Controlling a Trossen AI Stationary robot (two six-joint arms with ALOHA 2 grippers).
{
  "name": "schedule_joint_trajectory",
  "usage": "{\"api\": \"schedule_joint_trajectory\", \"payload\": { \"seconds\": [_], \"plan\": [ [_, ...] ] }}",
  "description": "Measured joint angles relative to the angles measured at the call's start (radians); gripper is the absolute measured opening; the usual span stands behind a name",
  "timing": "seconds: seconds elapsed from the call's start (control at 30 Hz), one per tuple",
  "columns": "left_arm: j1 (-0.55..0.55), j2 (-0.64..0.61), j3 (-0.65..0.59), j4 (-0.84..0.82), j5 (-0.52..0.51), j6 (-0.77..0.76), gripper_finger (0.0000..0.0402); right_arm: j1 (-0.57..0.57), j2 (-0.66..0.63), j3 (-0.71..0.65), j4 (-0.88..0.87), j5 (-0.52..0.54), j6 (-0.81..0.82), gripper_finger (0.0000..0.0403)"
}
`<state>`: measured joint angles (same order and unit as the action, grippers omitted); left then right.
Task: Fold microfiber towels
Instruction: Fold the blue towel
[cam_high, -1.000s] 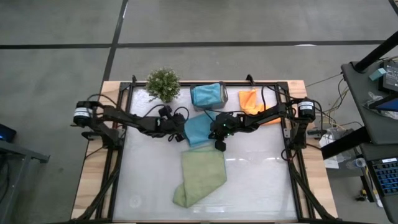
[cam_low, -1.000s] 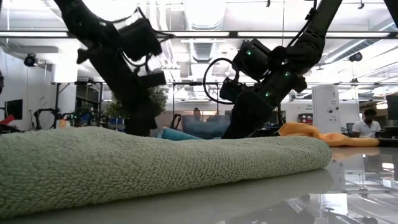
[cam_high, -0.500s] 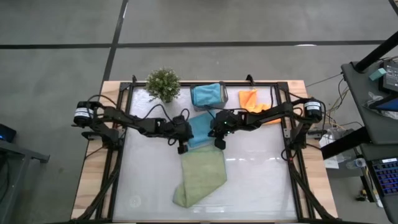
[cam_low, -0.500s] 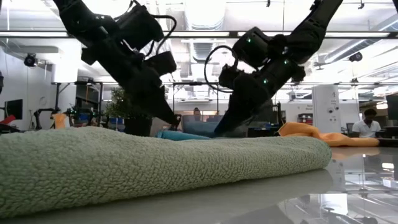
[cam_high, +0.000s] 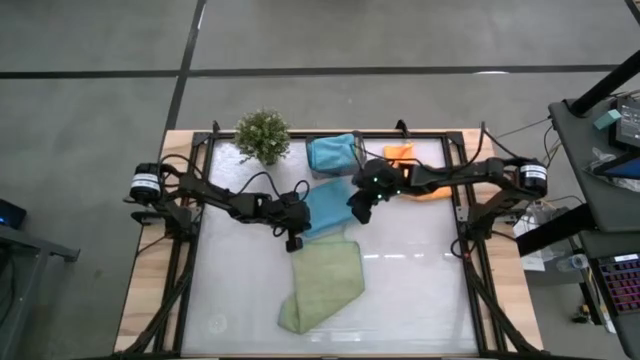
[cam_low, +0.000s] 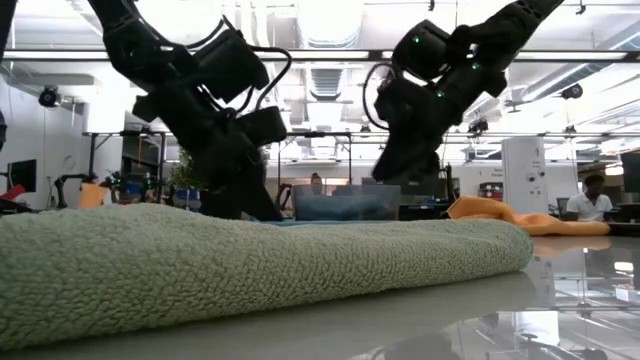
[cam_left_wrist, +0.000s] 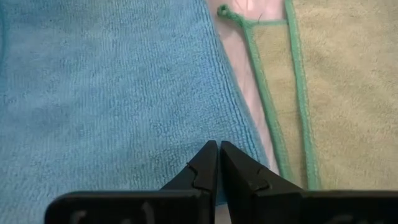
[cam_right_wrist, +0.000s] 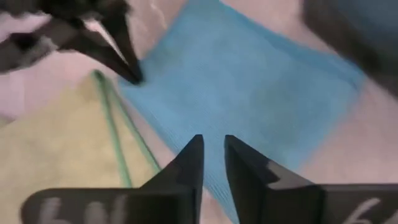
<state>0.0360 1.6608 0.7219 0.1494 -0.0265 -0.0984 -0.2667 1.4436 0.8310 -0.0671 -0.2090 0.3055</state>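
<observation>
One camera looks straight down on the whole desk (cam_high: 400, 290). Another sits at desk height, close behind the light green towel (cam_low: 250, 265). Both wrist cameras look closely down at the teal-blue towel (cam_left_wrist: 112, 93) beside that green one.

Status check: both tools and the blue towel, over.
Left tool shut at blue towel corner. Right tool slightly open above it, empty. Green towel adjacent.

Lab, exposed ceiling ducts (cam_low: 330, 80), equipment racks (cam_low: 110, 160)
</observation>
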Motion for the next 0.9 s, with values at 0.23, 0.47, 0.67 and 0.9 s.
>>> {"api": "schedule_joint_trajectory", "payload": {
  "seconds": [0.23, 0.47, 0.67, 0.9],
  "plan": [
    [0.000, 0.000, -0.005, -0.001, 0.000, 0.000, 0.0006, -0.094, 0.046, -0.002, -0.054, 0.000, 0.110, 0.0147],
    [0.000, 0.000, -0.011, 0.000, 0.000, 0.003, 0.0006, -0.153, 0.164, -0.003, 0.018, -0.092, 0.157, 0.0221],
    [0.000, 0.000, -0.012, 0.000, 0.000, 0.028, 0.0006, -0.158, 0.227, -0.002, 0.119, -0.149, 0.195, 0.0254],
    [0.000, 0.000, -0.013, 0.000, 0.000, 0.036, 0.0006, -0.157, 0.240, -0.002, 0.151, -0.182, 0.212, 0.0201]
  ]
}}
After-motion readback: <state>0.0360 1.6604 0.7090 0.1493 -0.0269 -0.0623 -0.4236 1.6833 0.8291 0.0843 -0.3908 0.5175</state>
